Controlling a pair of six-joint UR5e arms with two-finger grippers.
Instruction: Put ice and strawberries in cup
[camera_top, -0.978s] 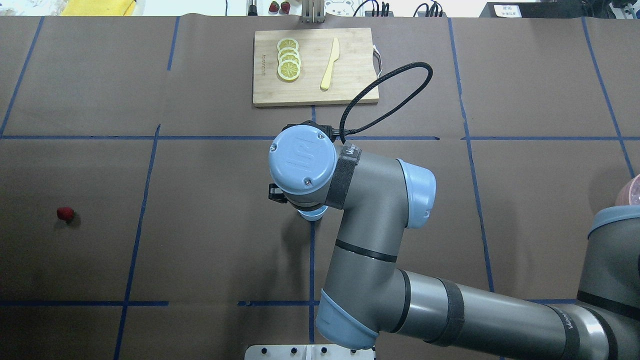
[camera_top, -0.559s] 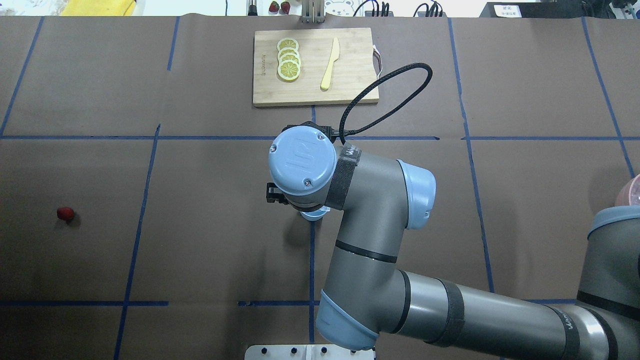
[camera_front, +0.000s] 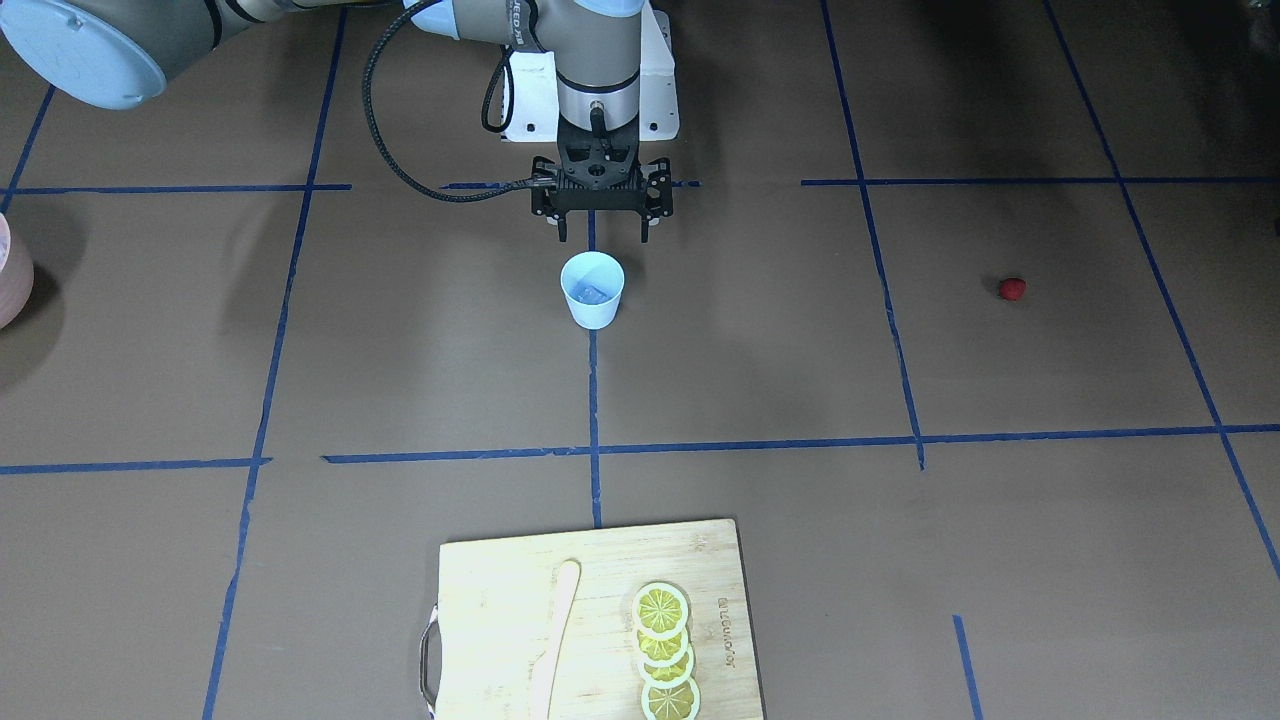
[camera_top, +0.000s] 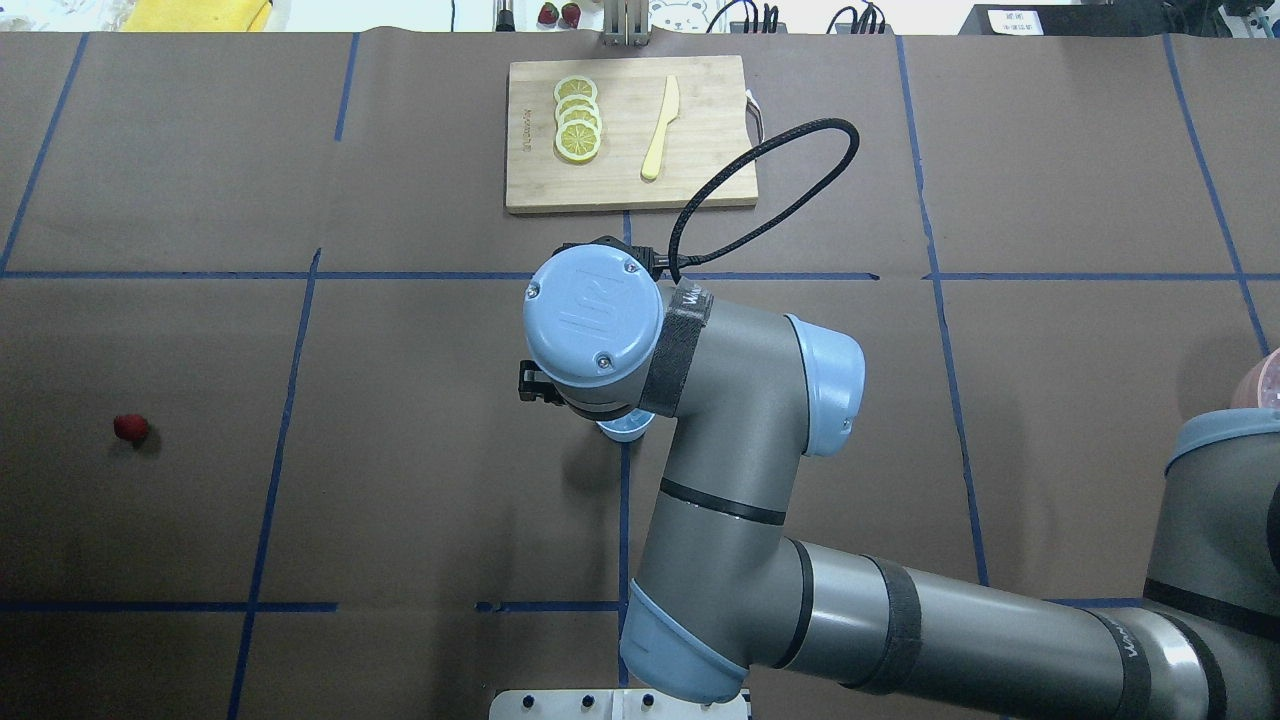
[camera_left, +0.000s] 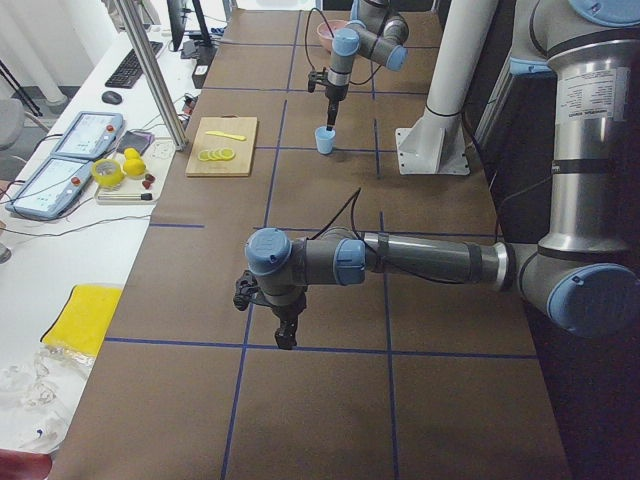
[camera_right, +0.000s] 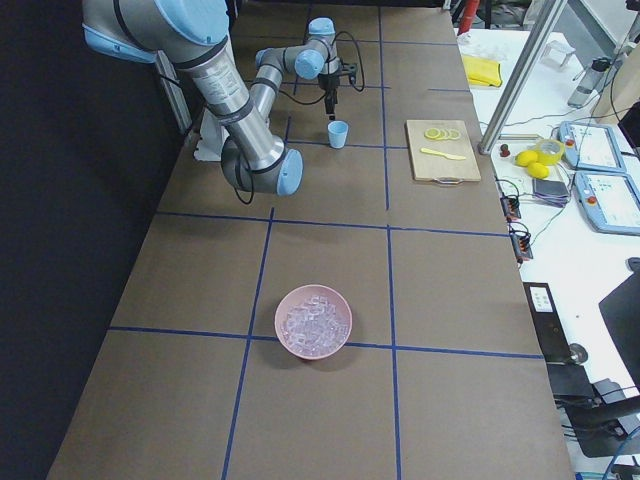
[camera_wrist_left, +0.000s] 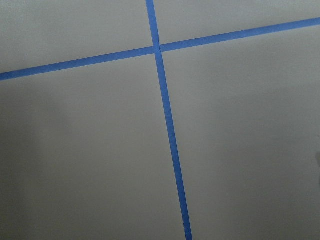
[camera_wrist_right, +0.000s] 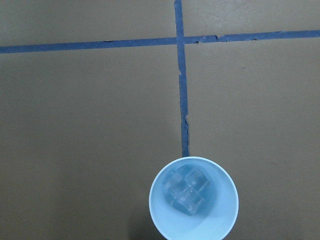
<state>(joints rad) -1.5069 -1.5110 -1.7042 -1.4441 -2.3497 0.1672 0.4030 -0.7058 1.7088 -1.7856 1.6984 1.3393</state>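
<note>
- Front-facing exterior view: my right gripper (camera_front: 602, 238) hung above the table (camera_front: 400, 350), pointing straight down. Its jaws were spread wide with nothing between them.
- The cup (camera_front: 593, 290) stood upright on a blue tape line (camera_front: 594, 400), just beyond that gripper on the operators' side. The gripper did not touch it.
- Right wrist view: a few ice cubes (camera_wrist_right: 186, 191) lay clustered at the bottom of the cup, touching one another.
- The strawberry (camera_front: 1012, 289) lay alone on the brown cover, well apart from the cup, toward my left side.
- My left gripper (camera_left: 285, 335) showed only in the exterior left view, hanging low over the table near a tape crossing. I could not tell how its jaws stood.
- Left wrist view: only brown cover and crossed blue tape.
- A pink bowl (camera_right: 279, 320) holding a pile of ice (camera_right: 313, 322) sat toward my right end of the table, well apart from the cup.
- A wooden cutting board (camera_front: 490, 600) lay across the table from me. It carried a row of overlapping lemon slices (camera_front: 665, 650) and a pale knife (camera_front: 555, 640), side by side and apart.
</note>
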